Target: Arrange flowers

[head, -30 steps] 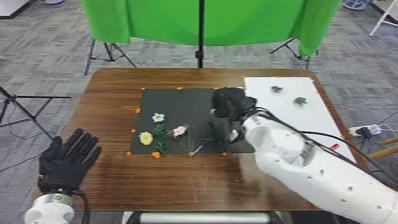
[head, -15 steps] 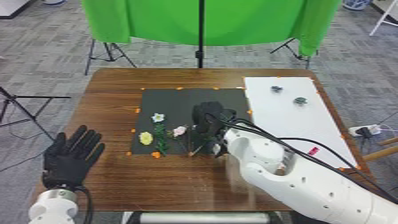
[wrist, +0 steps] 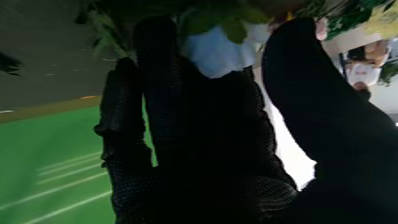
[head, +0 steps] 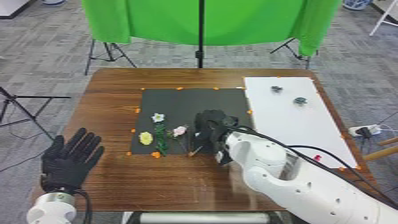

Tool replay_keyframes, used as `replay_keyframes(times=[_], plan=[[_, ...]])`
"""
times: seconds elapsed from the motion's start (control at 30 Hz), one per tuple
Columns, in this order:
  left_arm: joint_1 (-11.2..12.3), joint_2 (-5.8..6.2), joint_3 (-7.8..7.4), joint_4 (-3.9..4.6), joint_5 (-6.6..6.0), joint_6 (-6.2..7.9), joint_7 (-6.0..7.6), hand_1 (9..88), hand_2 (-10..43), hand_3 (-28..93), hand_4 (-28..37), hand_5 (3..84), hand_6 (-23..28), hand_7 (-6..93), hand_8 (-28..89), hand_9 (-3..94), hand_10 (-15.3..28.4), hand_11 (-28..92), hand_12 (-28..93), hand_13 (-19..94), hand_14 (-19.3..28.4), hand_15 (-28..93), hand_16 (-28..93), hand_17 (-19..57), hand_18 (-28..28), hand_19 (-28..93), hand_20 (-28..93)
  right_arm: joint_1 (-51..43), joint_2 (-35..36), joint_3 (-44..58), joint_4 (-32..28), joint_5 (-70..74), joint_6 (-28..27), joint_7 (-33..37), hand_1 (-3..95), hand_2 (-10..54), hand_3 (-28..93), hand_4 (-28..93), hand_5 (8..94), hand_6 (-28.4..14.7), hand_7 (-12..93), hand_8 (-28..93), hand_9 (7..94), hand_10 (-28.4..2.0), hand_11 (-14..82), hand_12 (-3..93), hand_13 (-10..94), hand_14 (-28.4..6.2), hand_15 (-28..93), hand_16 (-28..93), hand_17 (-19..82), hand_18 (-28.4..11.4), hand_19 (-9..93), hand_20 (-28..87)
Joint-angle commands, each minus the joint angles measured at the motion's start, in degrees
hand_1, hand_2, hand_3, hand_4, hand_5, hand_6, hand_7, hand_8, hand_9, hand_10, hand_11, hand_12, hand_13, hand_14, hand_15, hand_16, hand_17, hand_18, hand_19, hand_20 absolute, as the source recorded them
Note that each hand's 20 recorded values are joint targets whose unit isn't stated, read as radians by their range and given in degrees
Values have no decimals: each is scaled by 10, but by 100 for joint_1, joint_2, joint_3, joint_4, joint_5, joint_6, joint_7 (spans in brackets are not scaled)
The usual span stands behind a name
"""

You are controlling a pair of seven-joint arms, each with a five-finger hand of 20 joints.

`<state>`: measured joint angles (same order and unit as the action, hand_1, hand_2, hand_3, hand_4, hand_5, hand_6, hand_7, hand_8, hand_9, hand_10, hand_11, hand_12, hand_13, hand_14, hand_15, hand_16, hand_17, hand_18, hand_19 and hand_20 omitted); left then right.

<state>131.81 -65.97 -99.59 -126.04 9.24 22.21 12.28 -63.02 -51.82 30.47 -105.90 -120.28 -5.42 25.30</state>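
- Placing or adjusting a stem looks like the step in hand: right hand [head: 212, 126] is low over the dark mat [head: 182, 102], right of centre in the head view.
- Next move, my guess: settle the pale flower [wrist: 216, 52] beside the others, then lift clear without dragging leaves.
- Right fingers: long, fairly straight, thumb well apart. Pale flower shows between thumb and fingers, upper middle of the wrist picture, partly covered by glove. Touching or carried, can't tell; no clear pinch.
- Left hand [head: 69, 165]: lower left of the head view, palm up, fingers spread, holding nothing.
- Laid flowers, left part of mat: white flower [head: 158, 118] highest, yellow flower [head: 147, 138] lower left, pink flower [head: 179, 131] nearest the right hand.
- Two small green pieces [head: 300, 100] on the white sheet [head: 311, 127], upper right, apart from each other.
- Risk: glove could catch the pink one, sitting close by.
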Motion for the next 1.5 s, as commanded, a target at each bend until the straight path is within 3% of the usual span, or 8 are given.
replay_keyframes(times=[0.03, 0.33, 0.5, 0.87, 0.97, 1.2, 1.37, 1.5], plan=[[34, -41, 28, 31, -42, 12, -44, 261, 169, 728, -283, 479, 103, 191, -100, 403, 166, 252, 116, 291, 157, 399, -74, -49, 142, 311, 142, -58, -13, 324, -62, 50, 162, 52, 462, -95, 736, -283, 640, -25, 188, -125, 637, -155, 154, 152, 595, -128, 503, 194, 261, -225, 781, 355], [-36, -68, 83, 84, 84, -122, -49, 250, 173, 725, -283, 479, 101, 191, -100, 403, 166, 251, 116, 292, 158, 397, -73, -49, 143, 310, 141, -349, 363, 1467, 216, -377, 809, 572, 432, -95, 751, -283, 620, -36, 171, -122, 608, -163, 142, 149, 572, -139, 481, 185, 260, -227, 780, 353], [-55, -69, 104, 134, 329, -392, -119, 258, 169, 726, -283, 472, 101, 186, -100, 398, 164, 245, 115, 289, 156, 389, -73, -49, 142, 308, 141, -572, 800, 2534, 680, -383, -335, 611, 412, -95, 772, -283, 491, -40, 142, -115, 419, -163, 77, 130, 339, -176, 247, 174, 164, -231, 706, 329], [30, -70, 38, 83, 278, -291, -34, 272, 165, 723, -283, 469, 97, 186, -97, 393, 161, 238, 119, 286, 154, 384, -67, -48, 140, 302, 142, -580, 980, 2921, 1552, -98, -491, 993, 465, -95, 751, -283, 428, -34, 143, -116, 360, -127, 76, 110, 298, -170, 103, 207, 121, -216, 607, 286], [-3, -70, 98, 46, 245, 11, -33, 273, 166, 723, -283, 469, 97, 185, -98, 393, 161, 238, 119, 286, 154, 383, -66, -48, 140, 302, 143, -247, 805, 2573, 2045, -73, -418, 1064, 492, -95, 730, -283, 427, -29, 146, -120, 370, -120, 80, 104, 324, -160, 97, 208, 139, -212, 598, 275], [-16, -65, 150, 66, 277, -55, -82, 273, 171, 726, -283, 473, 101, 189, -98, 393, 162, 246, 119, 285, 155, 389, -67, -50, 141, 304, 145, -216, 703, 2413, 2350, 6, -216, 957, 537, -95, 667, -283, 378, -18, 149, -128, 371, -110, 87, 88, 363, -139, 94, 201, 172, -197, 598, 253], [34, -67, 81, 36, 267, -64, -82, 273, 171, 727, -283, 473, 101, 190, -99, 393, 163, 247, 117, 285, 155, 391, -69, -50, 141, 305, 145, -354, 735, 2271, 2323, 1, 626, 1086, 589, -95, 602, -283, 600, 13, 202, -97, 617, -94, 130, 121, 558, -100, 194, 202, 221, -194, 668, 288], [66, -88, 42, 25, 243, -41, -91, 274, 170, 728, -283, 474, 101, 190, -99, 393, 162, 249, 117, 285, 154, 392, -70, -50, 141, 306, 144, -414, 727, 2295, 2141, -35, 759, 1181, 648, -86, 550, -282, 739, 19, 290, -3, 798, -84, 42, 293, 650, -72, 203, 316, 244, -185, 674, 337]])
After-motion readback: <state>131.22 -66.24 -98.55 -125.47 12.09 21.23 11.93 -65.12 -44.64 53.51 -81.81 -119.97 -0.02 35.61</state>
